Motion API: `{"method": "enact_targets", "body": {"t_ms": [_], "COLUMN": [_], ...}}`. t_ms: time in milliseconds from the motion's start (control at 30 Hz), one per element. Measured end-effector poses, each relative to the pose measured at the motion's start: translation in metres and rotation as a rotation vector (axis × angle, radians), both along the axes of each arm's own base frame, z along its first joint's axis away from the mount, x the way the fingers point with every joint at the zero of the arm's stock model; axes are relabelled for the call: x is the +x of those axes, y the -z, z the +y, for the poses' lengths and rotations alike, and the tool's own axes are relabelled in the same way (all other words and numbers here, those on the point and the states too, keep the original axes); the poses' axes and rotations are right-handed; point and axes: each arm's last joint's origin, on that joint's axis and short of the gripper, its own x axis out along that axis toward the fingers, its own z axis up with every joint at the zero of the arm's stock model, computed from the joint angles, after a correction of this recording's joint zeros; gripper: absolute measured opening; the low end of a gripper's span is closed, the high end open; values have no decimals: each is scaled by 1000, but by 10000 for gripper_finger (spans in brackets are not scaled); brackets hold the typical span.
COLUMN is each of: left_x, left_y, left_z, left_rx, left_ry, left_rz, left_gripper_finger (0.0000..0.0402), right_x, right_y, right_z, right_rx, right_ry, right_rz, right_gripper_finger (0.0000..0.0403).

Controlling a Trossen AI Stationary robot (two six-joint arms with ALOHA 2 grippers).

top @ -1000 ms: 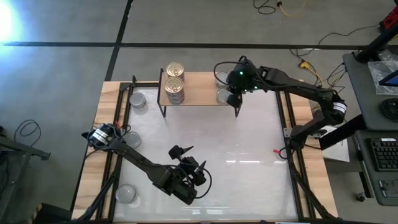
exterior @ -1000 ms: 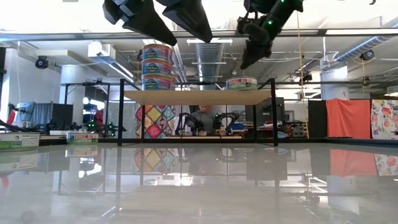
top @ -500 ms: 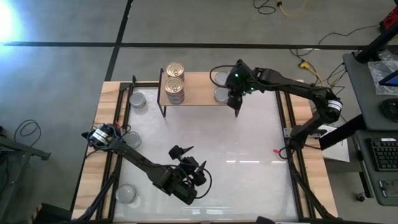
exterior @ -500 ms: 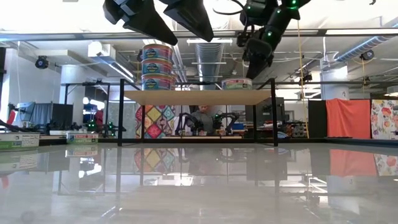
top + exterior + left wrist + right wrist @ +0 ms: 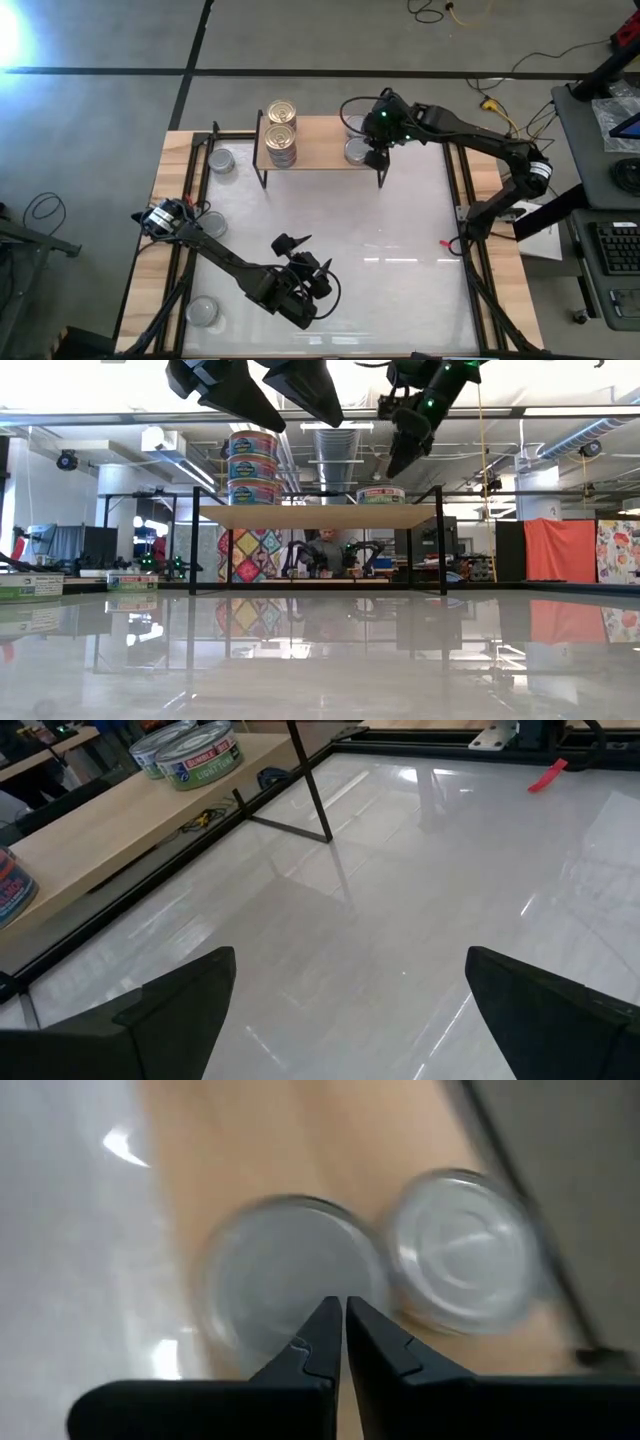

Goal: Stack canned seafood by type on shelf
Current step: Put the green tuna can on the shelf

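The right claw (image 5: 375,152) is hovering clenched and empty over the right end of the shelf (image 5: 320,140), its tips just above a silver tin (image 5: 290,1285) that is sitting beside a second silver tin (image 5: 465,1275); whether the two are touching I cannot tell. The gold stack (image 5: 282,132) is standing at the shelf's left end, well apart.

The risks I am judging from here:
- With its fingers pressed together, the claw is set to push rather than grip, so a nudge is likely to slide a tin off the near edge.
- A push could also knock the neighbouring tin toward the back edge.
- Three silver tins (image 5: 221,160) are lying on the table, unstacked.

The left claw (image 5: 300,265) is waiting released and empty, raised over the table's near left part.
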Motion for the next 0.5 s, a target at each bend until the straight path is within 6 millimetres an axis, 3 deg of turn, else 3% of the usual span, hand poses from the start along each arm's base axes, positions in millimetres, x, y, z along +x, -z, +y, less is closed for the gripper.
{"method": "enact_targets", "body": {"t_ms": [167, 333, 500], "left_x": [0, 0, 0], "left_y": [0, 0, 0], "left_z": [0, 0, 0], "left_rx": [0, 0, 0], "left_ry": [0, 0, 0], "left_rz": [0, 0, 0], "left_gripper_finger": [379, 379, 379], "right_x": [2, 5, 7], "right_y": [2, 22, 27], "right_z": [5, 0, -5], "right_rx": [147, 183, 149], "right_ry": [-99, -88, -75], "right_rz": [-74, -17, 7], "right_gripper_finger": [13, 13, 13]}}
